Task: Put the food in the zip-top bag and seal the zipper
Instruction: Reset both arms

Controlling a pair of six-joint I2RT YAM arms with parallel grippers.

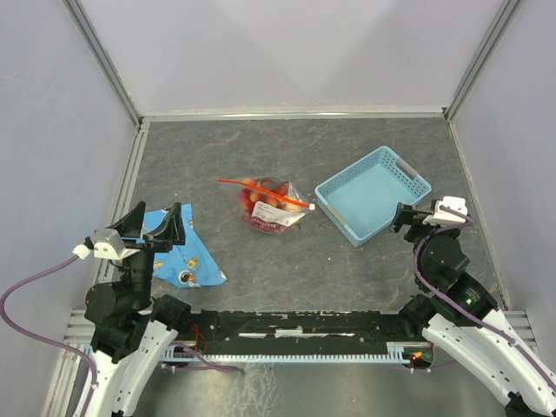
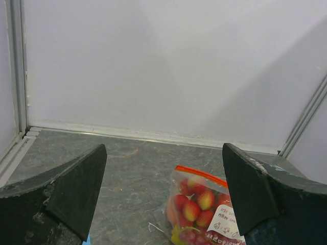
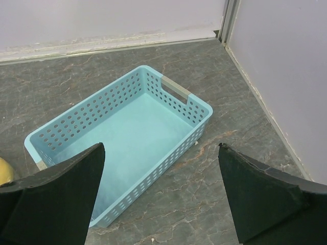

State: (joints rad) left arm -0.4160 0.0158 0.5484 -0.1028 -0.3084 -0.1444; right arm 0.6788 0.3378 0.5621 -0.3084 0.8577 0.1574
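Hanging wide open, the left jaws and right jaws gripped nothing.
The zip-top bag [image 1: 271, 208] lay on the table [image 1: 261, 143] with the food [image 1: 259, 198] inside, touched by neither and near the light-blue basket [image 1: 369, 191].

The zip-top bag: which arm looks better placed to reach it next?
Probably the left. The left gripper, open, has the zip-top bag at the lower right in its wrist view. The right gripper is open too, but faces the blue basket, which lies between it and the bag.

1 bag [image 1: 271, 207], 1 basket [image 1: 373, 193], 1 cloth [image 1: 187, 261], 2 grippers [image 2: 164, 147] [image 3: 161, 146].
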